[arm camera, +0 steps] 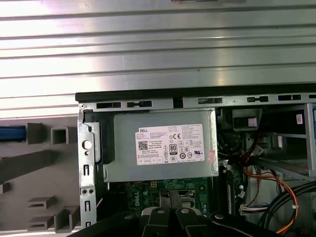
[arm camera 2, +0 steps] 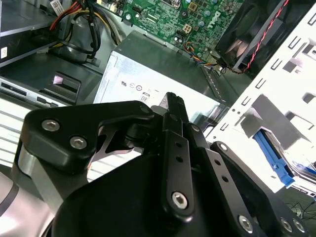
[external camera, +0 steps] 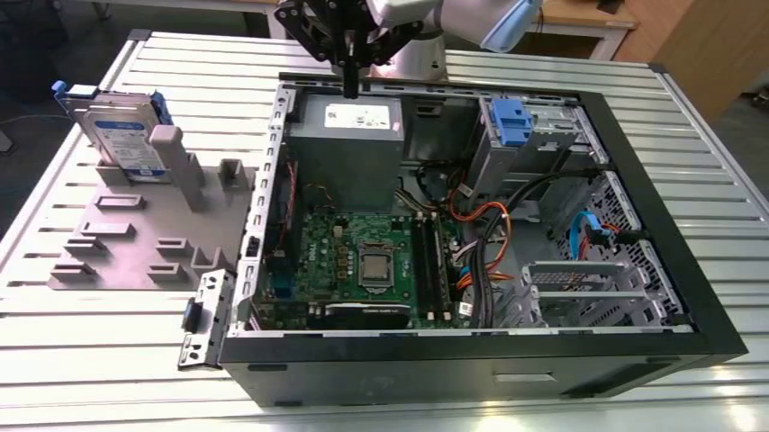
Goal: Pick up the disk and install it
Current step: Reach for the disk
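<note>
One arm at work, with its gripper (external camera: pixel 349 88) hanging above the far edge of the open computer case (external camera: pixel 456 360). The fingers point straight down, pressed together with nothing between them. The second wrist view shows the same: gripper (arm camera 2: pixel 173 101) clenched and empty.

Directly below the fingertips is the grey power supply box (external camera: pixel 348 135) in the far corner of the case, on the exterior view's left. Gripper and box are apart, not touching. In the first wrist view the box (arm camera: pixel 163 148) lies flat with its white sticker facing up.

The disk (external camera: pixel 121 135) is outside the case, well apart from the gripper, at the exterior view's far left. It stands upright on edge in a slot of the grey fixture plate (external camera: pixel 121 247), label side showing, blue rails along its edges.

The fixture rests on the slatted metal table (external camera: pixel 121 342), just beside the case's left wall.

Inside the case, the green motherboard (external camera: pixel 324 243) lies near of the power supply. A blue plastic clip (external camera: pixel 511 121) sits in the far drive bay, toward the exterior view's right. Orange cables (external camera: pixel 481 216) run between the two.
</note>
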You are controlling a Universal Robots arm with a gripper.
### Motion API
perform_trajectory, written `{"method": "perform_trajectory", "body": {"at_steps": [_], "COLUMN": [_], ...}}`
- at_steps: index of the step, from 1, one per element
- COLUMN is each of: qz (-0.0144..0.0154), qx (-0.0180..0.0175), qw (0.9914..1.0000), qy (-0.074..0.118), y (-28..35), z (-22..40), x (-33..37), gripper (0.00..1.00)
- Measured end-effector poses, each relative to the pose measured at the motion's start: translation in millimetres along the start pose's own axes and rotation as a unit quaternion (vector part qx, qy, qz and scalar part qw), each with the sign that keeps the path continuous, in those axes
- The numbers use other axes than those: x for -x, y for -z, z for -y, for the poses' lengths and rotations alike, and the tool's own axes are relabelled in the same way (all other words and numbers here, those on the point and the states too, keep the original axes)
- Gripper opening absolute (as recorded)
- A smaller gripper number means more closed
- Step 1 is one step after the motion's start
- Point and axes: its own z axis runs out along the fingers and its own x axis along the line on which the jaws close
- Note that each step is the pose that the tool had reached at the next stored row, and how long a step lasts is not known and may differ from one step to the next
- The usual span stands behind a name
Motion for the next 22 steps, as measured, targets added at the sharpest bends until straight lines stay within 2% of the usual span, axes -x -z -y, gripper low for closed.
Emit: {"method": "perform_trajectory", "body": {"at_steps": [12, 14, 22], "qz": [0.0000, 0.0000, 0.0000], "qx": [0.0000, 0.0000, 0.0000], "qw": [1.00000, 1.00000, 1.00000], "qy": [0.000, 0.000, 0.000], "y": [0.1, 0.2, 0.1], "z": [0.3, 0.8, 1.0], "x": [-3.1, -10.7, -13.0], "gripper": [0.11, 0.11, 0.11]}}
